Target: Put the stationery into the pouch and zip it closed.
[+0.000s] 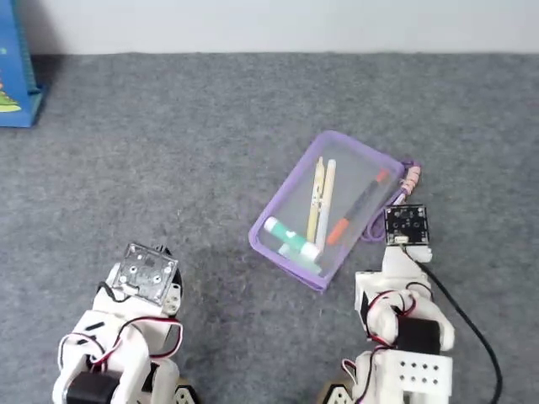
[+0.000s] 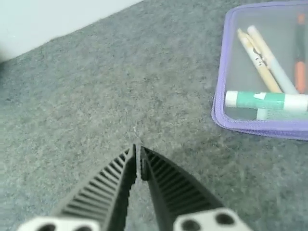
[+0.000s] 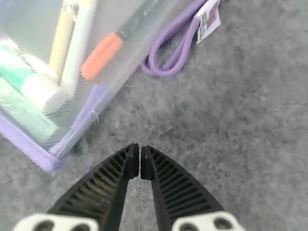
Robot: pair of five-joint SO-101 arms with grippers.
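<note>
A clear pouch with purple trim [image 1: 328,210] lies tilted on the grey carpet, right of centre. Inside it lie two pale pens, a dark pen with an orange end [image 1: 354,210] and a green-and-white glue stick [image 1: 290,238]. A purple loop [image 3: 168,53] and a tag hang off its far right corner. My right gripper [image 3: 140,161] is shut and empty, just off the pouch's near right edge. My left gripper [image 2: 138,162] is shut too, over bare carpet well left of the pouch [image 2: 269,72]. From above, the left arm [image 1: 143,278] and right arm [image 1: 404,244] sit near the front edge.
A blue box [image 1: 15,76] stands at the far left back corner. A pale wall runs along the back edge of the carpet [image 1: 168,151].
</note>
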